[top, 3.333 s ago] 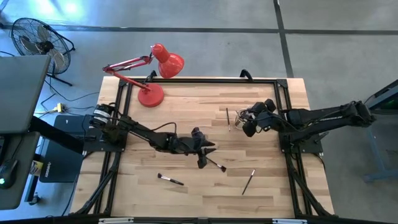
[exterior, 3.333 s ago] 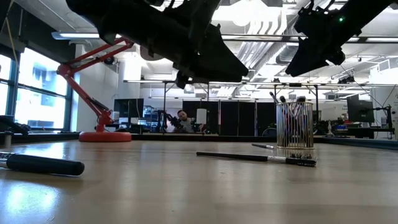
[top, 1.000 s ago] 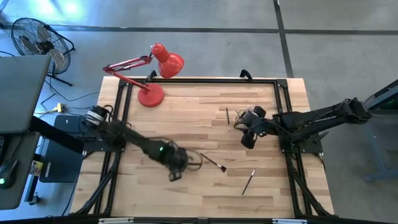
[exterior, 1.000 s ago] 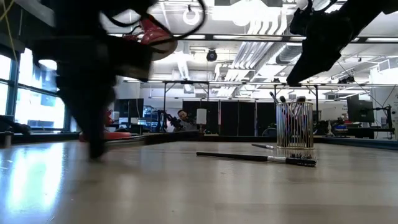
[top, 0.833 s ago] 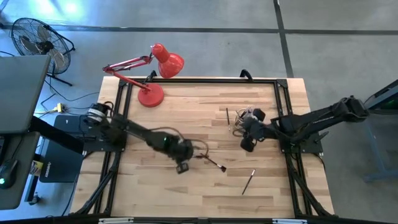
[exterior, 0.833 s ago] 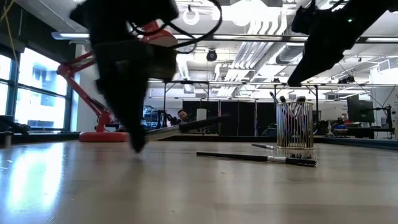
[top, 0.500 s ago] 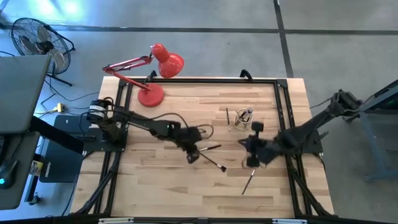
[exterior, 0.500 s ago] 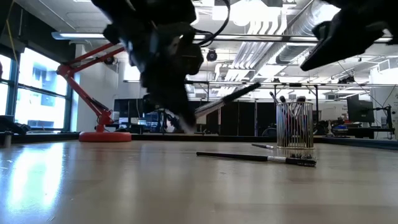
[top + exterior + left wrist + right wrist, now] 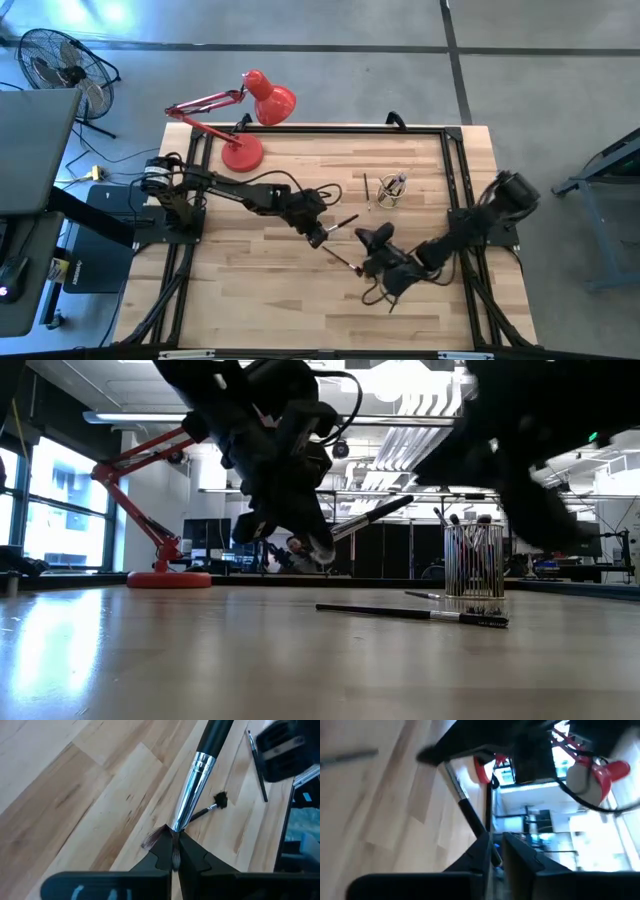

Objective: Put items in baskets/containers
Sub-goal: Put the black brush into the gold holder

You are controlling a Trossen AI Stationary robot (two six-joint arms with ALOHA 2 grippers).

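Note:
My left gripper (image 9: 320, 238) is above the table's middle, shut on a makeup brush (image 9: 342, 224) with a silvery ferrule and a dark handle. The handle points toward the table's right. My right gripper (image 9: 368, 238) has reached in from the right. Its fingers stand narrowly apart at the free end of that handle (image 9: 489, 851). The glass cup (image 9: 393, 190) stands just right of the table's middle, toward the far side, with several brushes upright in it. Two brushes (image 9: 343, 260) (image 9: 399, 293) lie flat on the table near the right arm, and a thin one (image 9: 366, 187) lies beside the cup. My left gripper pinches the brush between its two fingers at the bristle end, where the ferrule meets the bristles (image 9: 175, 826). Some bristles (image 9: 152, 839) splay out beside one finger. The fingers slant down from the table's left. The brush is lifted clear and tilted, its handle (image 9: 375, 513) rising toward the cup. My right gripper has its fingers near the handle's free end, but I cannot tell whether they touch it.
A red desk lamp (image 9: 240, 115) stands at the table's far left corner. The black frame rail (image 9: 330, 130) runs along the far edge. Bare wood (image 9: 250, 290) lies at the near left.
My left gripper has carried the brush from the table's near left toward the middle and the far side. It has turned, so the handle now points right and rises. My right gripper has left the cup, swung down toward the near edge and the left, and rolled, ending at the handle's end.

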